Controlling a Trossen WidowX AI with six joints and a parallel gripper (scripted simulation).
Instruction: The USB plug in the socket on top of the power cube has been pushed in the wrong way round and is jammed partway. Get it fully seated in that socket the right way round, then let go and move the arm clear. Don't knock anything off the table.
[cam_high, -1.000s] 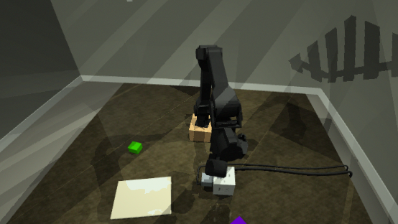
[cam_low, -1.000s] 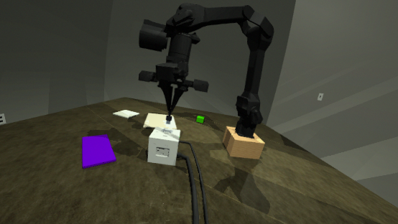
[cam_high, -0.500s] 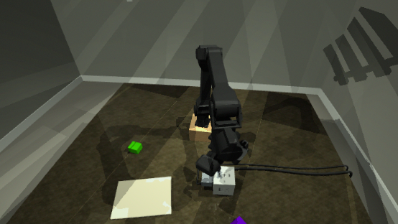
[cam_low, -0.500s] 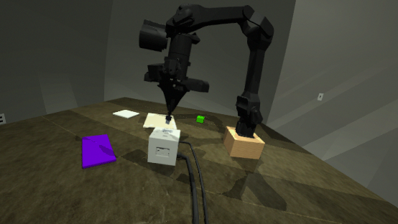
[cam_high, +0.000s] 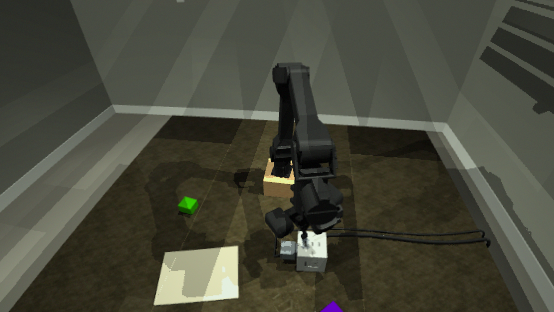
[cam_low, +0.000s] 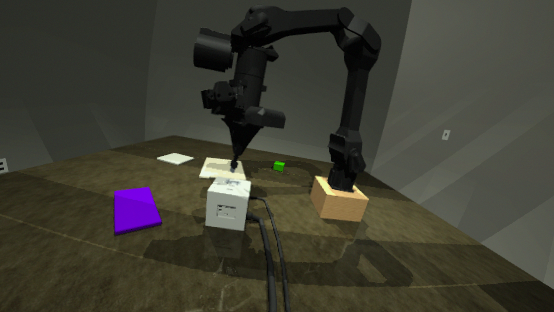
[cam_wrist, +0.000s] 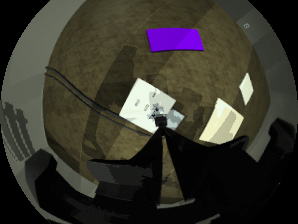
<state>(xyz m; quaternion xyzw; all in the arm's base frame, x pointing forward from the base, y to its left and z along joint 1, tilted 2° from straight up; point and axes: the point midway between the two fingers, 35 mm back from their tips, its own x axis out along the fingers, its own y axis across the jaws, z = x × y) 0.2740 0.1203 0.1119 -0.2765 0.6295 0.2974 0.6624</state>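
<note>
A: First item?
B: Small black USB plug with metal tip (cam_high: 304, 235) (cam_low: 234, 164) (cam_wrist: 160, 121) — apparently just above white cubic power block (cam_high: 302, 262) (cam_low: 241, 210) (cam_wrist: 135, 112).
A: Held?
B: Clamped in black two-finger gripper (cam_high: 303, 228) (cam_low: 235, 157) (cam_wrist: 162, 132).
A: Step?
B: Reorienting, probably — next, finish turning, align with socket, press straight down.

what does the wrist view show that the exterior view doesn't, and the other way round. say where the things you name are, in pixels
Only the wrist view: a pale grey block (cam_high: 287, 248) (cam_wrist: 176, 118) beside the power cube (cam_high: 320, 250) (cam_low: 212, 202) (cam_wrist: 140, 91).

Only the exterior view: the green block (cam_high: 188, 205) (cam_low: 279, 166), the wooden block (cam_high: 278, 188) (cam_low: 340, 208) under the arm, and the port (cam_high: 311, 264) (cam_low: 226, 211) on the cube's side.

Both: the cube, the gripper (cam_high: 304, 229) (cam_low: 235, 156) (cam_wrist: 162, 132) shut on the plug (cam_high: 304, 235) (cam_low: 233, 164) (cam_wrist: 160, 121), the purple slab (cam_high: 332, 307) (cam_low: 135, 210) (cam_wrist: 175, 40), the cream sheet (cam_high: 200, 292) (cam_low: 215, 169) (cam_wrist: 222, 122), the smaller white sheet (cam_low: 175, 159) (cam_wrist: 246, 89) and black cables (cam_high: 410, 240) (cam_low: 268, 260) (cam_wrist: 90, 101).
</note>
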